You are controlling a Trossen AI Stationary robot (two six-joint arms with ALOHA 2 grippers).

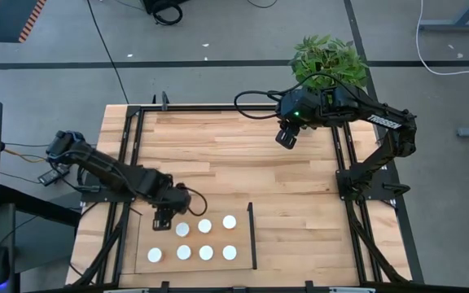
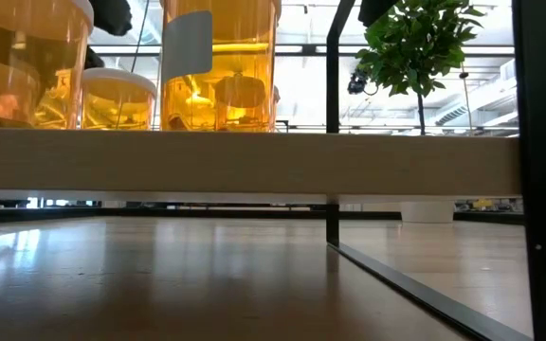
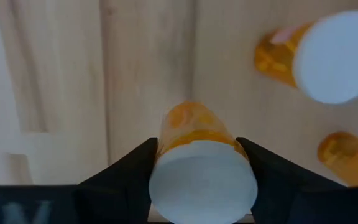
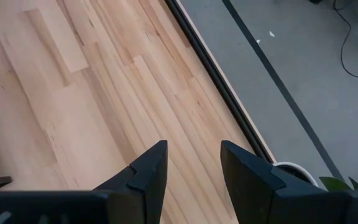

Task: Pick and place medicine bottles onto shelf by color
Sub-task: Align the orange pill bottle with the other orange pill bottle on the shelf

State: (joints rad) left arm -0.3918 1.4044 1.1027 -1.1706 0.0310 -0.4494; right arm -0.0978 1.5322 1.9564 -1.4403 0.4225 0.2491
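Your plank worktop (image 1: 234, 155) carries the flat pale-wood shelf (image 1: 243, 262), where seven round white-capped medicine bottles (image 1: 206, 252) stand in two rows. Your left hand (image 1: 163, 218) grasps an eighth translucent orange bottle (image 3: 197, 168) at the shelf's corner. Your right hand (image 4: 191, 180) hangs released and empty over bare planks.
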